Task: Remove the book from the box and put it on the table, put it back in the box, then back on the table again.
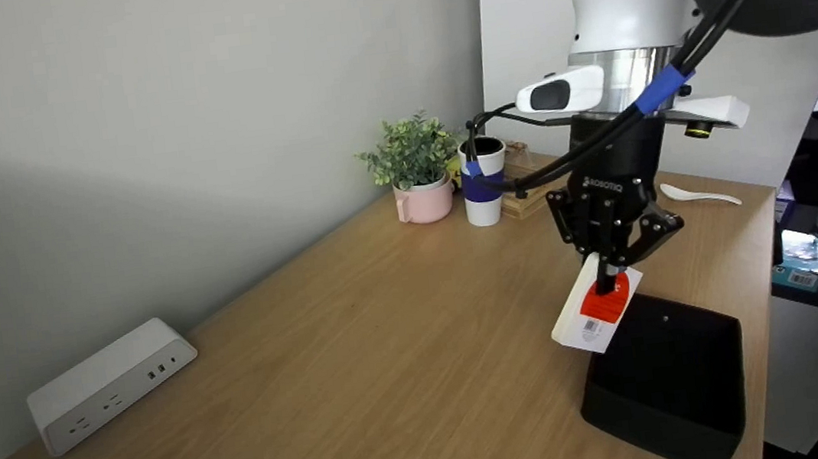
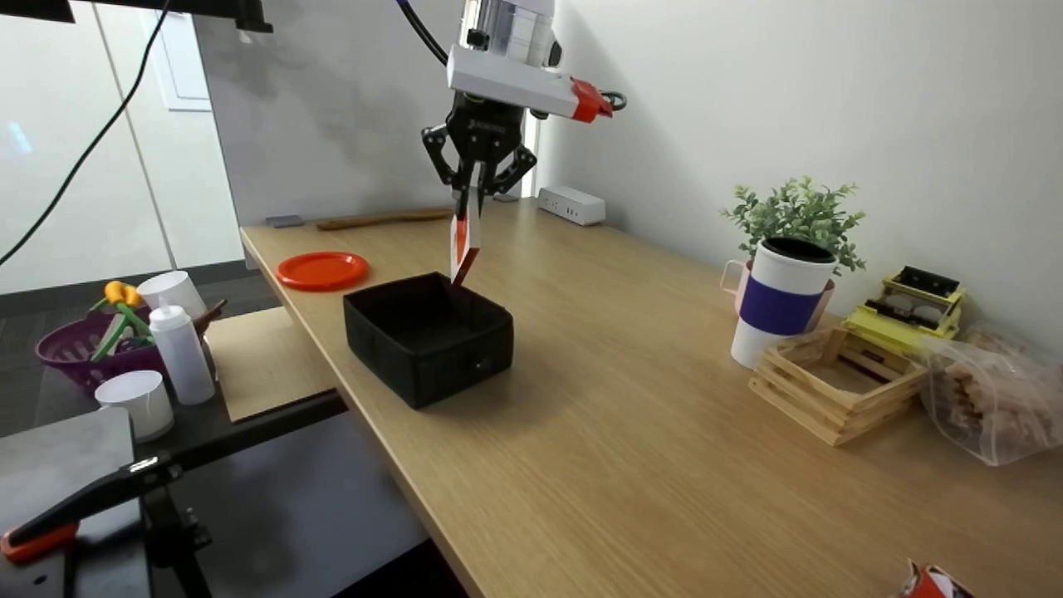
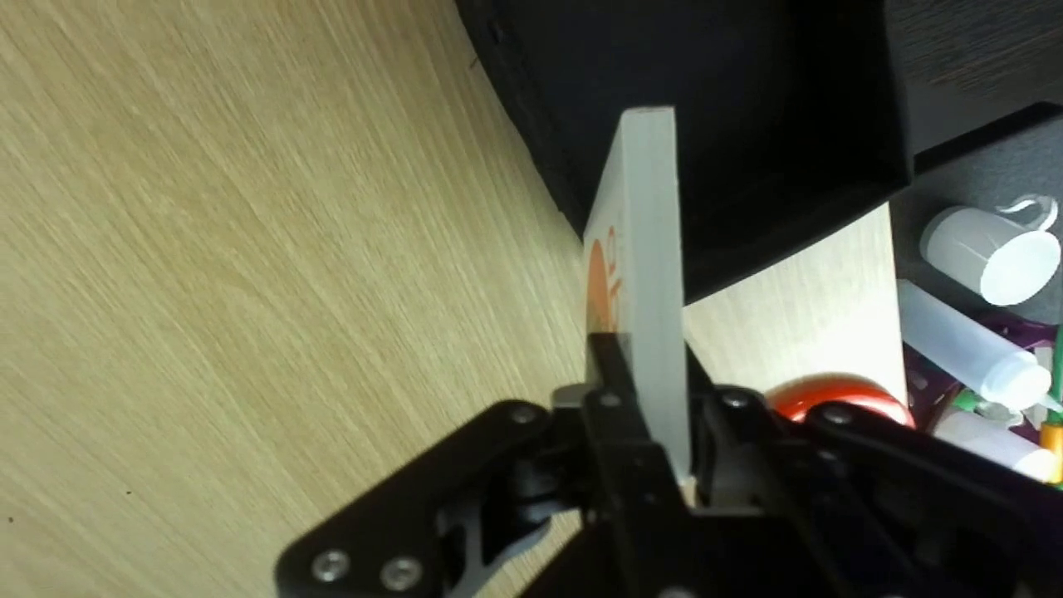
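In an exterior view, from the left: can see a strip (image 1: 115, 386) lying at the edge of the table (image 1: 361, 350) along the wall (image 1: 175, 133), toward the near left corner. Farther along that edge, can spot a plant (image 1: 412, 152) in a pink pot (image 1: 425, 203), a cup (image 1: 480, 194) just beside, then a crate (image 1: 525, 203). Next, can see the gripper (image 1: 606, 280) pinching the book (image 1: 597, 316) by its upper end; in the wrist view, can make out fingers (image 3: 613, 370) pressed against opposite faces. Find the book raised off the table, tilted, red patch showing, by the left edge of the box (image 1: 646, 422); cannot tell whether touching the rim. Can place the box just inside the table's right edge, open top up, and a spoon (image 1: 698, 195) near the far right corner.

In an exterior view, from the left: past the left edge of the table, and lower, can spot a basket (image 2: 62, 353), a mug (image 2: 137, 407) and a bottle (image 2: 184, 357). At the far left corner, can see a grey block (image 2: 284, 221), then a plate (image 2: 324, 272) at the left edge and a stick (image 2: 384, 218) along the far edge. Right of the plate, find the box, with the book nearly edge-on, lower end overlapping its far rim in view. Toward the right edge, can see the cup, the crate, and, next to the crate, a yellow frame (image 2: 905, 311) and a bag (image 2: 996, 399).
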Motion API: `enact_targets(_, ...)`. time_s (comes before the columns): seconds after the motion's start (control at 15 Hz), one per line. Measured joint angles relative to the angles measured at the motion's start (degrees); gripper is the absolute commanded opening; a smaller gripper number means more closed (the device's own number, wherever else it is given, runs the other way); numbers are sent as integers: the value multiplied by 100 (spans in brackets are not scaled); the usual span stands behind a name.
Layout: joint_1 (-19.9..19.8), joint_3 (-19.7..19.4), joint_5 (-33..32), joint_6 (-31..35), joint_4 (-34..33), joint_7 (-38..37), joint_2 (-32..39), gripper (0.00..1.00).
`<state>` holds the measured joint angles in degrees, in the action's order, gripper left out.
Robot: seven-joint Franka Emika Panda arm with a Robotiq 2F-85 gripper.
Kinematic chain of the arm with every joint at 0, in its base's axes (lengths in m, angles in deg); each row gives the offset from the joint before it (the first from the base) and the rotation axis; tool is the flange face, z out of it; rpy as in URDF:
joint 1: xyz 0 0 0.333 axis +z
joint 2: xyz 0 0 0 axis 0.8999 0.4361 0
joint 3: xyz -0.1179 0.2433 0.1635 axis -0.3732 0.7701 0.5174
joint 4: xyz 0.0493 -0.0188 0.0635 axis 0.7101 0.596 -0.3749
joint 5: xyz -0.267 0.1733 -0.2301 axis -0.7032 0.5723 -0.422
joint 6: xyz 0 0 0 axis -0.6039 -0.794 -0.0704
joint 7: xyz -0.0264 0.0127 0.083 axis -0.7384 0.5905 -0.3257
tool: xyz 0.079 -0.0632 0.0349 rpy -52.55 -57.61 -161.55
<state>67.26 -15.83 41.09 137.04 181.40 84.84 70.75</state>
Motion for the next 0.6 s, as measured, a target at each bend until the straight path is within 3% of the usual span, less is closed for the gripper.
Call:
enact_targets(0.4, 29, -1, -972, 152, 103, 222, -478, 4)
enact_targets(0.6, 130, 1, -1060, 177, 141, 360, -832, 4)
